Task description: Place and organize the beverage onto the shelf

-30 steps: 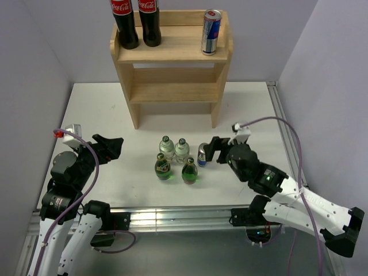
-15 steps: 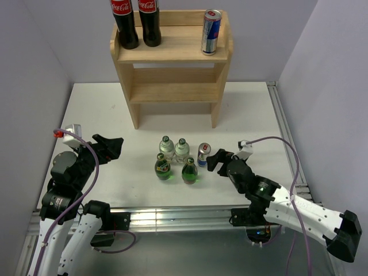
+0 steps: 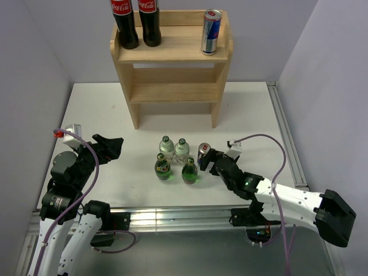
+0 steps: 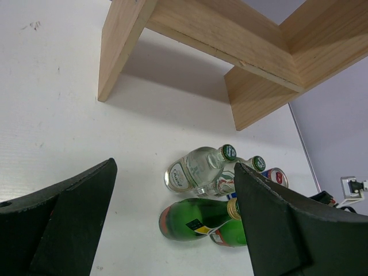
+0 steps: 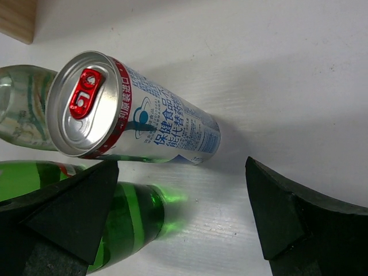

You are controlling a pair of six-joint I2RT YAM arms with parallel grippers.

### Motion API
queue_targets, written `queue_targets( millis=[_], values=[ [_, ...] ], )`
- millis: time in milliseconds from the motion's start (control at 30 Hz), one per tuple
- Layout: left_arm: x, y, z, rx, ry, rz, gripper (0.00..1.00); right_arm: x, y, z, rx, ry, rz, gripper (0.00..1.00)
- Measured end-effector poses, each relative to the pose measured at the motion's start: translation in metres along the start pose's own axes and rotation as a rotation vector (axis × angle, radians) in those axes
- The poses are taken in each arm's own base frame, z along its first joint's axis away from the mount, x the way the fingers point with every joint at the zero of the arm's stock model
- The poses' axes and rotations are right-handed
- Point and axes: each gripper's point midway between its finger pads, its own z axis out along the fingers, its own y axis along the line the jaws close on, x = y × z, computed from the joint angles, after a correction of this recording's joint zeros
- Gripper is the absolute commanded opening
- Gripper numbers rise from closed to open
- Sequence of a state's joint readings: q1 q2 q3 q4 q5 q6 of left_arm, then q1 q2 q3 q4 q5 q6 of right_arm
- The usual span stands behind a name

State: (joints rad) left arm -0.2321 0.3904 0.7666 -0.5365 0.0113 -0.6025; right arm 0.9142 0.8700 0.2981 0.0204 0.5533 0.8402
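Note:
The wooden shelf [image 3: 172, 52] stands at the back with one silver-blue-red can [image 3: 211, 31] on its top tier. On the table stand two clear green-capped bottles [image 3: 167, 148] [image 3: 181, 149], two green bottles [image 3: 163, 167] [image 3: 189, 171] and a second can [image 3: 202, 154]. My right gripper [image 3: 208, 164] is open and low, just in front of and to the right of that can. In the right wrist view the can [image 5: 138, 118] sits just beyond the open gripper [image 5: 181, 167], with a green bottle [image 5: 123, 221] by the left finger. My left gripper [image 3: 109, 148] is open and empty, left of the cluster.
Two tall cola bottles [image 3: 125, 23] [image 3: 149, 22] stand at the left of the shelf's top tier. The lower tier [image 3: 172, 92] holds nothing. In the left wrist view the shelf's legs [image 4: 118, 52] and the bottle cluster [image 4: 195, 169] show. A metal rail [image 3: 284, 132] runs along the table's right edge.
My right gripper has dropped lower, almost straight down, just in front of the table can, staying open. The left arm and the drinks have not moved.

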Motion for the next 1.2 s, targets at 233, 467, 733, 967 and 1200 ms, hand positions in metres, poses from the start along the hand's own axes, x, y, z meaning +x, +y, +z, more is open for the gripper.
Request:
queue_targets(
  millis=[233, 467, 733, 967, 1200],
  values=[
    [0.000, 0.000, 0.000, 0.000, 0.000, 0.000, 0.90, 0.011, 0.002, 0.018, 0.029, 0.020, -0.045, 0.98],
    [-0.001, 0.001, 0.000, -0.003, -0.002, -0.001, 0.90, 0.006, 0.016, 0.037, 0.048, -0.004, -0.099, 0.98],
    [-0.002, 0.002, 0.000, -0.011, -0.008, -0.002, 0.90, -0.002, 0.026, 0.060, 0.088, -0.062, -0.153, 0.98],
    [-0.003, 0.006, 0.002, -0.025, -0.009, -0.005, 0.90, 0.001, 0.022, 0.075, 0.134, -0.089, -0.194, 0.90],
    [-0.004, 0.009, 0.003, -0.038, -0.011, -0.008, 0.90, -0.001, 0.017, 0.084, 0.171, -0.131, -0.210, 0.47]
  ],
)
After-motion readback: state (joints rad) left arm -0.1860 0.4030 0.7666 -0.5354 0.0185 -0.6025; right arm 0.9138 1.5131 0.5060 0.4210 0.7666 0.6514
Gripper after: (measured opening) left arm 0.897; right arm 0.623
